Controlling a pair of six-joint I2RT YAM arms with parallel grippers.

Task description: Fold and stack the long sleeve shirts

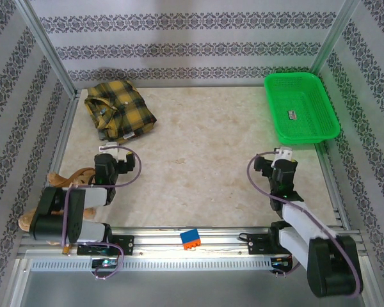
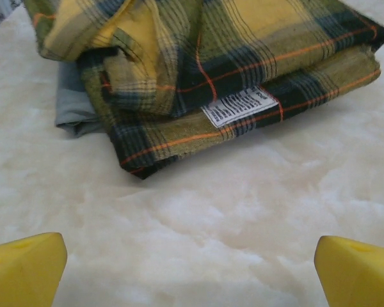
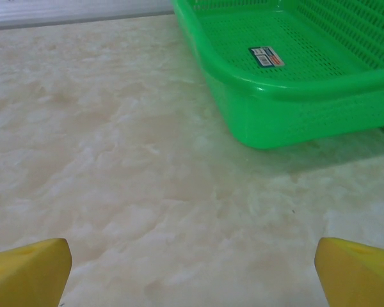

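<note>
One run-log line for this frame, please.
stack: plaid flannel folded atop grey shirt | left pincer: open, empty | right pincer: open, empty | green basket: far right

The flannel shirt [image 1: 120,109] is yellow-and-black plaid with thin orange-red lines; the other shirt [image 2: 73,105] is plain grey. The basket [image 1: 301,105] is green mesh — the table [image 1: 205,160] cream marble-patterned, the walls [image 1: 179,38] white with grey ornamental bands.
</note>
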